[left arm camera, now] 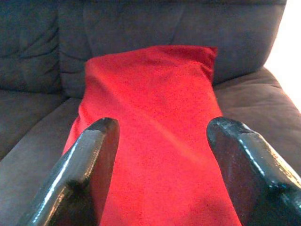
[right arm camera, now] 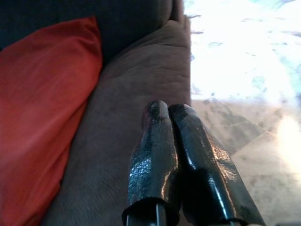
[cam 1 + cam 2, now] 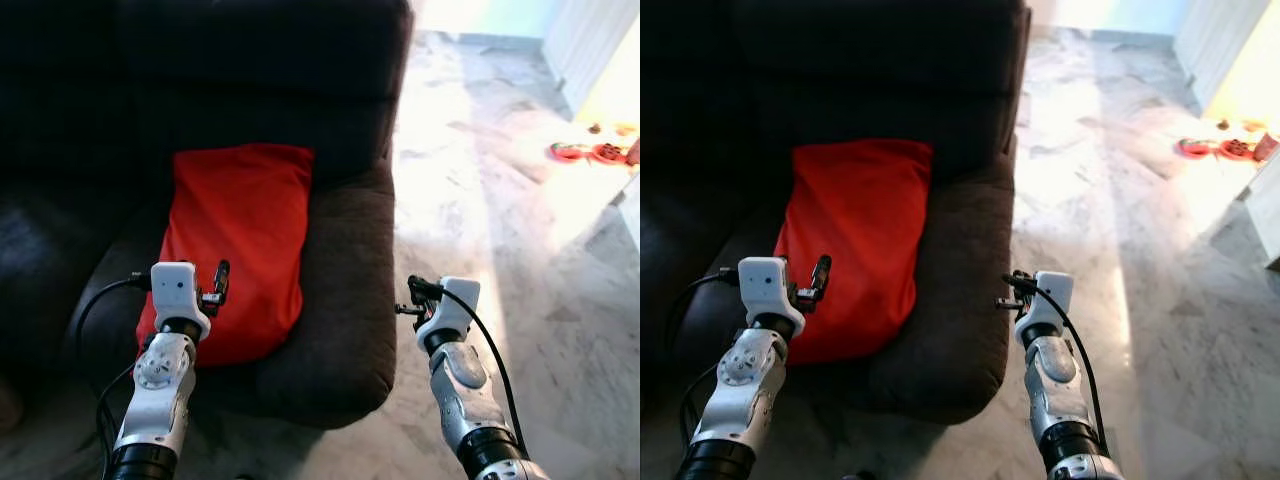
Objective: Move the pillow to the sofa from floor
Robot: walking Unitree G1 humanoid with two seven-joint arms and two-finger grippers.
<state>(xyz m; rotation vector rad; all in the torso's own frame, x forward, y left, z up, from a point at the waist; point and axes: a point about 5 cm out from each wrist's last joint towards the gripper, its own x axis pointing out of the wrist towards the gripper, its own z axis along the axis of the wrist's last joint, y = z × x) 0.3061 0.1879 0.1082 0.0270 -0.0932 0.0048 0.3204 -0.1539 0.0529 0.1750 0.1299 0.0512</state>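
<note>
Both end effectors hang empty: left spread, right pressed together. Pillow lies on the sofa seat at 12 o'clock, so the task looks done.

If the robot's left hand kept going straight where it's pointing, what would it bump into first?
Probably the red pillow. The left hand is open, and the pillow lies straight ahead between its fingers on the dark sofa. How far off it is, I can't tell.
</note>
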